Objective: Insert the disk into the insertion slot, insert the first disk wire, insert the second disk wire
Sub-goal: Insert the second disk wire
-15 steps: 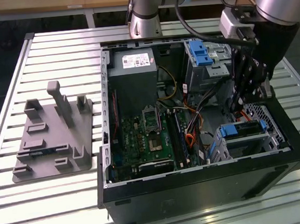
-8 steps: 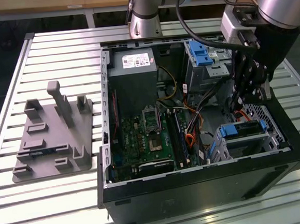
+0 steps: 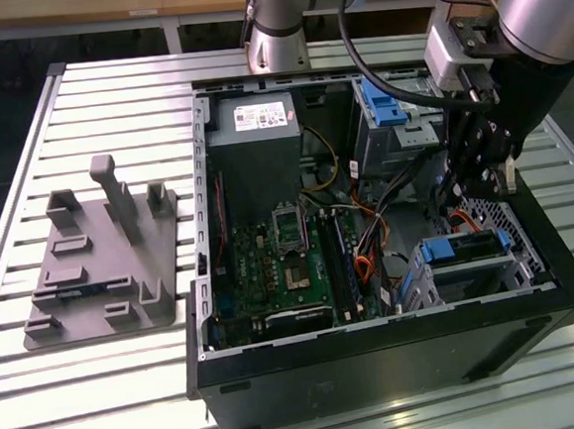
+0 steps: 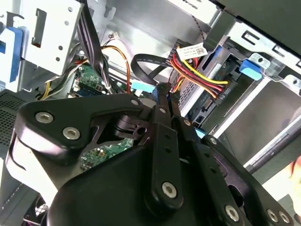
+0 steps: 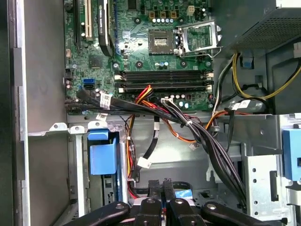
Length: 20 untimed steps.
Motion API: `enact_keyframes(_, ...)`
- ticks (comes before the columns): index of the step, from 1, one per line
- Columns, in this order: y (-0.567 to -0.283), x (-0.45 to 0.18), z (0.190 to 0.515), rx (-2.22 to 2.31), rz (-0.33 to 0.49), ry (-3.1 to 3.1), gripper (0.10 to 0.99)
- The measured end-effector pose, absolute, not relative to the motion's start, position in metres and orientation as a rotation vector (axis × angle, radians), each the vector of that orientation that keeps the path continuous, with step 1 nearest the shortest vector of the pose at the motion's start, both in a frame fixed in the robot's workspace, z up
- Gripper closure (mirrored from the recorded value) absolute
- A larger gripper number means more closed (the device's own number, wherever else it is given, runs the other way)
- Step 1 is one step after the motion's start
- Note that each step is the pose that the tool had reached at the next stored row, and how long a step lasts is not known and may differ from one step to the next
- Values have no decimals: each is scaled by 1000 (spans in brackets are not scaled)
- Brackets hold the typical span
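The claw (image 4: 162, 92), fingers pressed together on a flat blue-tipped cable connector (image 4: 143, 87), hangs inside the case beside the disk (image 3: 466, 252) seated in the insertion slot (image 3: 502, 232). The cable looks limp and delicate; grip its rigid plug.

disk (image 3: 466, 251) in insertion slot (image 3: 514, 256), motherboard (image 3: 281, 260) at exterior view's left
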<state>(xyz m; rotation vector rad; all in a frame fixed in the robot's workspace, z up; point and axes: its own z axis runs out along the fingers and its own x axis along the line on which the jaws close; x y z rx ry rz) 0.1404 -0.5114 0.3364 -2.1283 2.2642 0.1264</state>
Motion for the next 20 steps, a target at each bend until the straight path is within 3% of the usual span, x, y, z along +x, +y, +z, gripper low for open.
enact_keyframes(8,-512,146,336,-2134,140,2271,941)
enact_keyframes(20,-539,146,336,-2128,155,2265,941)
